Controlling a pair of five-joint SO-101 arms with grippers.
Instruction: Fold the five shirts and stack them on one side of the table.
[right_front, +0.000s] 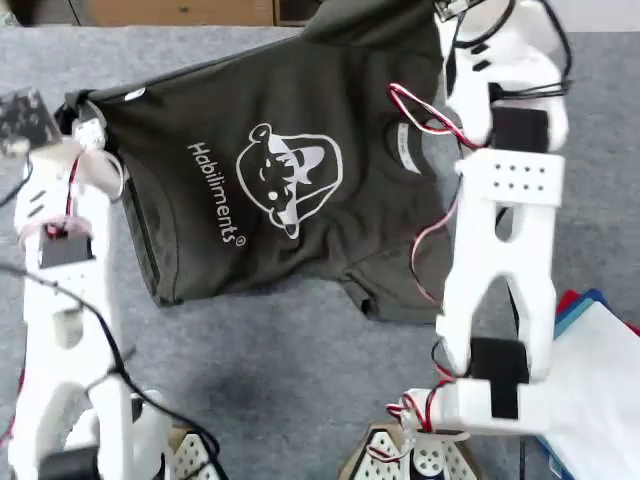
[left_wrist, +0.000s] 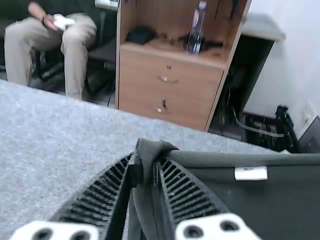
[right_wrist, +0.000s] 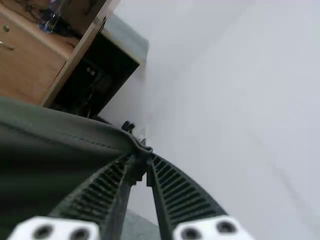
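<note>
Nearest to us in the high view are the two white arms, rising from their bases at 6 o'clock. Between them the dark green shirt (right_front: 290, 200) lies print-up on the grey table (right_front: 280, 350). The left gripper (right_front: 82, 118) sits at the shirt's 9 o'clock corner. The right gripper (right_front: 445, 15) is at its 1 o'clock corner, where the cloth is pulled up off the table. A pile of white, blue and red cloth (right_front: 600, 370) lies at the table's 4 o'clock edge; we take it for the stack.

In the left wrist view the left gripper (left_wrist: 145, 165) is closest to us, its ribbed jaws narrow and pinching a fold of the shirt (left_wrist: 240, 200) well above the table (left_wrist: 50, 140). A wooden cabinet (left_wrist: 165, 85) stands beyond.

In the right wrist view the right gripper (right_wrist: 140, 162) likewise clamps a thin edge of the shirt (right_wrist: 45, 145), held high against the white wall (right_wrist: 240, 100).

We see three risks. Both pinches take little cloth, so a quick pull could slip an edge free. The right corner is held higher than the left, so carrying on unevenly would skew the fold. The right arm's red-and-white cable (right_front: 425, 125) hangs over the shirt and might drag or snag it.
</note>
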